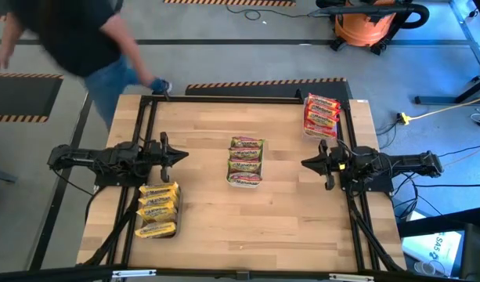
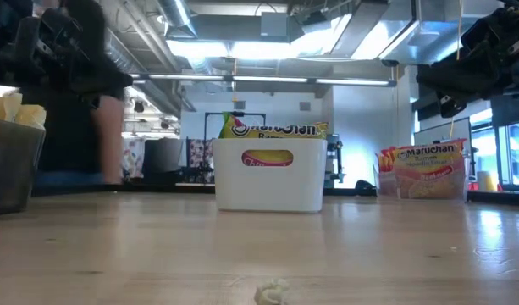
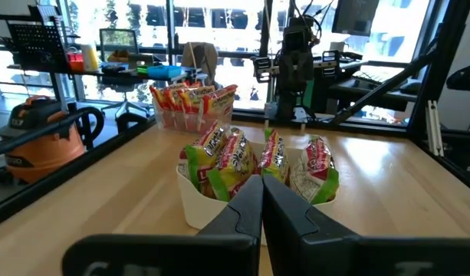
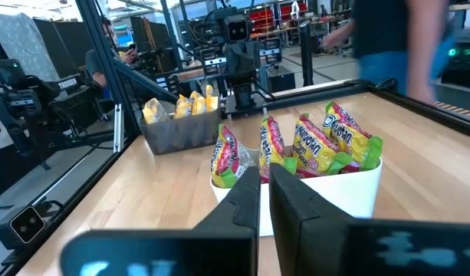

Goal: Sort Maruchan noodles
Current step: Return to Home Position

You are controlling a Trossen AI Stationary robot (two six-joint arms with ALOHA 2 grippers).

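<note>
The Maruchan noodles stand on edge in three trays. Green packets (image 1: pixel 245 159) fill a white tray (image 2: pixel 267 178) at the table's middle. Yellow packets (image 1: pixel 157 208) sit in a dark tray (image 4: pixel 181 136) near the left front. Red packets (image 1: pixel 321 113) sit in a clear tray at the far right. My left gripper (image 1: pixel 185 154) hangs shut left of the white tray, pointing level at it, with nothing between its fingers. My right gripper (image 1: pixel 304 163) hangs shut on the tray's right, also level and facing it.
A person (image 1: pixel 75 39) in a dark top and jeans moves past the table's far left corner. A small pale crumb (image 2: pixel 272 292) lies on the wood near the front edge. Bare wood lies between the trays. An orange shop vacuum (image 1: pixel 369 23) stands beyond the far edge.
</note>
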